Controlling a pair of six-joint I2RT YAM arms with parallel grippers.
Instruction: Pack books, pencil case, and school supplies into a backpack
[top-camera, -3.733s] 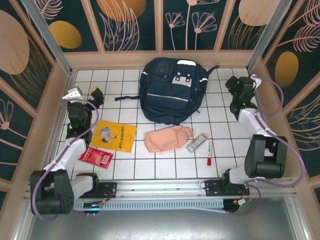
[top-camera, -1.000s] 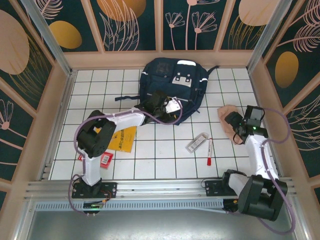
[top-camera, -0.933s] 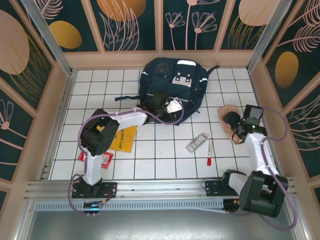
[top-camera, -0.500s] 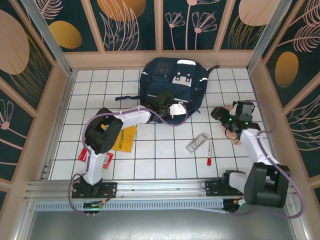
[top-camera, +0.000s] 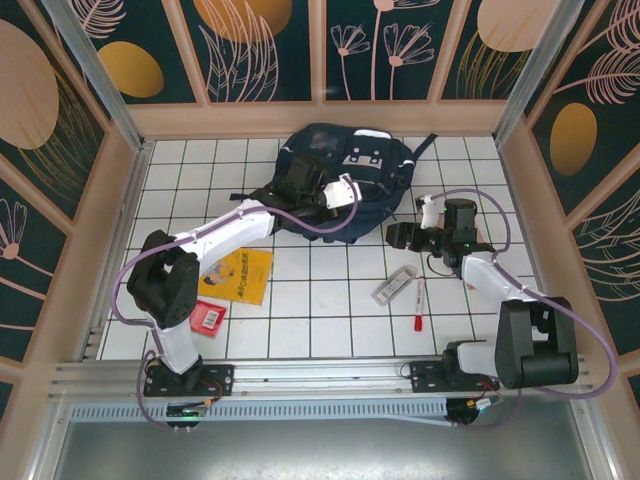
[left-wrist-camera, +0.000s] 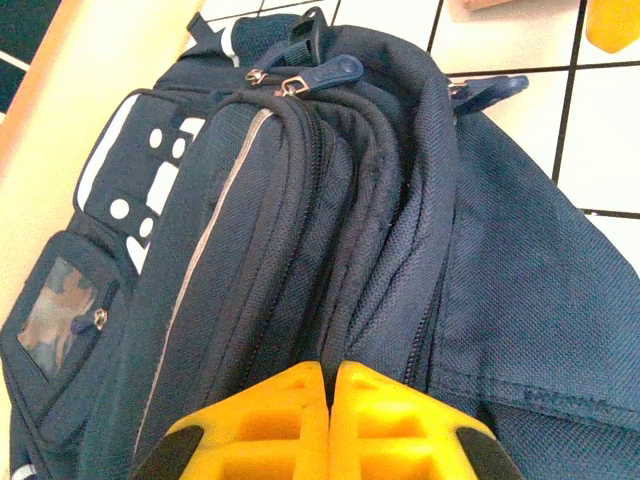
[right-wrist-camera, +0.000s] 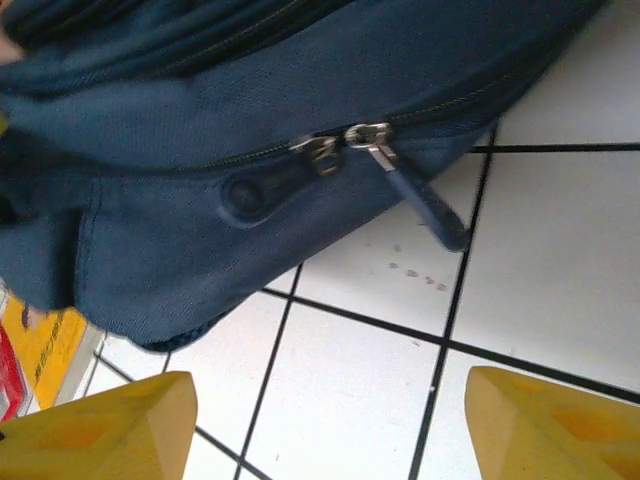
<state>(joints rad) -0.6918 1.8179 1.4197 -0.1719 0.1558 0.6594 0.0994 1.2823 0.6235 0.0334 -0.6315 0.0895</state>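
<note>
The navy backpack (top-camera: 360, 175) lies at the back of the table, its front bunched up. My left gripper (top-camera: 303, 180) (left-wrist-camera: 330, 372) is shut, pinching a fold of backpack (left-wrist-camera: 300, 200) fabric beside a zip seam. My right gripper (top-camera: 400, 237) (right-wrist-camera: 330, 420) stands open over bare tile, just off the backpack's (right-wrist-camera: 250, 110) lower right edge, below a zip pull (right-wrist-camera: 420, 205). The yellow book (top-camera: 238, 275) and red booklet (top-camera: 208, 316) lie front left. The pen (top-camera: 418, 303) and packet (top-camera: 393, 285) lie front right. A peach strip (left-wrist-camera: 510, 3), seemingly the pencil case, shows past the backpack.
The white tiled table (top-camera: 320, 320) is ringed by wooden walls close behind and beside the backpack. A dark strap (top-camera: 250, 196) trails left from the backpack. My left arm stretches over the tiles between the yellow book and the backpack.
My left gripper shut on the backpack's fabric and pulled it up and back. My right gripper swung left from the right wall toward the backpack, no longer holding the pencil case.
</note>
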